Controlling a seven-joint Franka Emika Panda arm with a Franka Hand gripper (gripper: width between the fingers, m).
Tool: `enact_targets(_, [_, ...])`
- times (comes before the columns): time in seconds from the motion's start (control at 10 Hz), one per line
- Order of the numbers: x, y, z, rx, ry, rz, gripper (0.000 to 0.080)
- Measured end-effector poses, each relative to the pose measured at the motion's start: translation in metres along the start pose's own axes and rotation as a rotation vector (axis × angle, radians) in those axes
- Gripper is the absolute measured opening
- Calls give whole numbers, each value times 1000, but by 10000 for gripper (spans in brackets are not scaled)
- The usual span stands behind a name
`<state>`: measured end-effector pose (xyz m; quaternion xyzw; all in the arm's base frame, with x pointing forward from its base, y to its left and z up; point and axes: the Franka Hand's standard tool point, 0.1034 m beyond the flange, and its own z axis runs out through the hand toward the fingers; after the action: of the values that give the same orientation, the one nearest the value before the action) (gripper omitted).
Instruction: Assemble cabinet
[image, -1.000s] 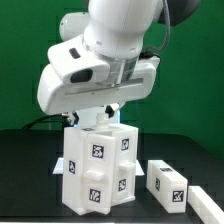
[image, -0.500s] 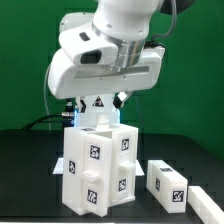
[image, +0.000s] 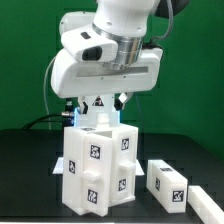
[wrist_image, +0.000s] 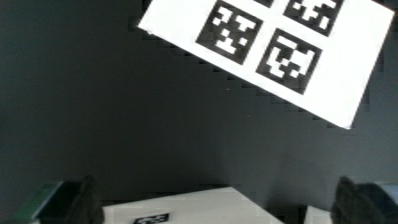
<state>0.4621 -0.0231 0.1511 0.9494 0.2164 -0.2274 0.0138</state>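
One Franka arm (image: 110, 50) hangs over a black bench (image: 30, 175), its gripper (image: 98, 112) pointing down at a slant just above the cabinet (image: 98, 165).

Exterior view: the cabinet is a white box-shaped body standing upright on the bench near the middle of the picture, with one vertical edge turned toward the camera. Black-and-white square tags (image: 98, 152) mark both of its visible faces. The gripper is wide open and has hold of nothing. Its two fingers stand one to either side above the top of the cabinet; whether either touches the top cannot be told. On the exterior view's right, apart from the cabinet, a smaller tagged white block (image: 167, 182) lies flat on the bench. Just beyond it, a second white piece (image: 208, 200) is cut off by the picture's edge. A green backdrop (image: 25, 60) closes the scene behind.

Wrist view: the dark fingers (wrist_image: 68, 202) appear at opposite sides of the picture, well apart, with a white corner of the cabinet between them and nothing clamped. Farther off on the dark bench lies the marker board (wrist_image: 267, 45), flat, set at an angle in the picture, with several of its tags in sight.
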Motion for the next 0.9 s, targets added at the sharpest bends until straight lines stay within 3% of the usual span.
enact_targets(0.1, [2, 2, 7, -5, 75, 32, 649])
enact_targets(0.2, [-5, 0, 23, 27, 105, 66, 649])
enact_targets(0.3, [-3, 4, 31, 19, 137, 66, 649])
enact_targets(0.5, [5, 9, 35, -14, 217, 27, 649])
enact_targets(0.9, [6, 8, 36, -19, 220, 6, 649])
